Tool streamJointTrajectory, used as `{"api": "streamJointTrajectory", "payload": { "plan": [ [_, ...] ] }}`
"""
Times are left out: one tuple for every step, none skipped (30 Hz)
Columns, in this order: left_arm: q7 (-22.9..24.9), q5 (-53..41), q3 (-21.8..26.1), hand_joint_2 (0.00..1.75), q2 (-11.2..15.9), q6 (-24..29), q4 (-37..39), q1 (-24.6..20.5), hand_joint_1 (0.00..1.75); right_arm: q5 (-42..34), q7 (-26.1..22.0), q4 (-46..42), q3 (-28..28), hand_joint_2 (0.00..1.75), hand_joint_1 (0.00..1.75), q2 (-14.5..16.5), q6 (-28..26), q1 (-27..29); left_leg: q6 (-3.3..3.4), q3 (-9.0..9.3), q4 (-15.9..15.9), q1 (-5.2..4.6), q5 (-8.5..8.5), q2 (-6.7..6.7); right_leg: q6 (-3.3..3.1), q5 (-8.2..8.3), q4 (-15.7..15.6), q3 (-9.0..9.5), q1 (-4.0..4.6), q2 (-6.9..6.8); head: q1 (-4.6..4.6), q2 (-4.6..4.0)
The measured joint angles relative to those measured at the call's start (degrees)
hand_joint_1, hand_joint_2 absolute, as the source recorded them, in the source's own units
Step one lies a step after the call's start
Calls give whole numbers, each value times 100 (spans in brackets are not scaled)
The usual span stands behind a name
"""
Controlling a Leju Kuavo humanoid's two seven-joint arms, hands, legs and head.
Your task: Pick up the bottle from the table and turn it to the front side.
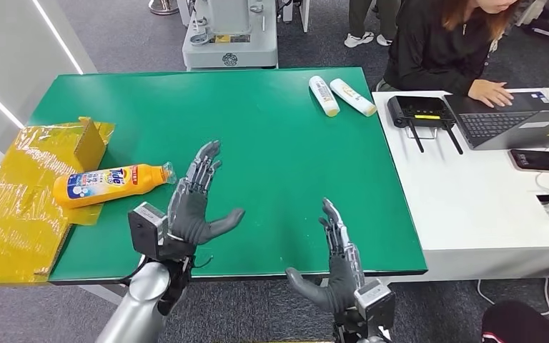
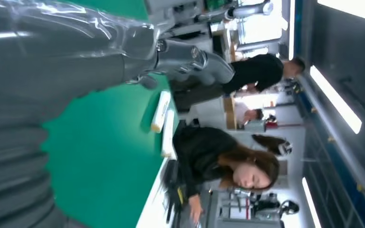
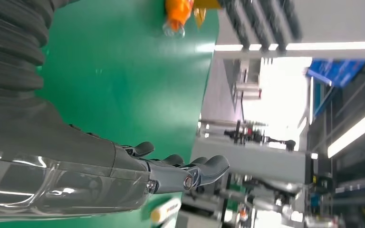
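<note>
My left hand (image 1: 189, 204) hangs over the green bench (image 1: 271, 143) with its fingers (image 1: 204, 166) spread and holding nothing, palm turned inward. My right hand (image 1: 336, 264) is at the near edge of the bench, fingers spread too, also empty. The orange bottle (image 1: 111, 184) lies on its side at the left of the bench, cap end pointing right toward my left hand and just beside my fingertips, its far end resting by a cardboard box covered in yellow tape.

I judge the step in hand is the reach for the bottle, not yet touched. To do it well I would bring my left hand down over the bottle's middle, thumb on the near side and fingers on the far side, and close evenly so the round body does not roll away toward the box.

Containers: a large cardboard box (image 1: 89, 143) covered in yellow tape stands at the left; I cannot tell what is in it. Two white tubes (image 1: 342, 96) lie loose at the far right.
</note>
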Motion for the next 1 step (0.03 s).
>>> {"api": "streamJointTrajectory", "payload": {
  "plan": [
    [-13, 40, -6, 175, -21, -18, -80, 65, 0, -1, 0, -30, -20, 175, 0, 0, -11, 29, 0, 0, 0, 0, 0, 1, 0, 0, 0, 0, 0, 1, 0, 0]
  ]
}}
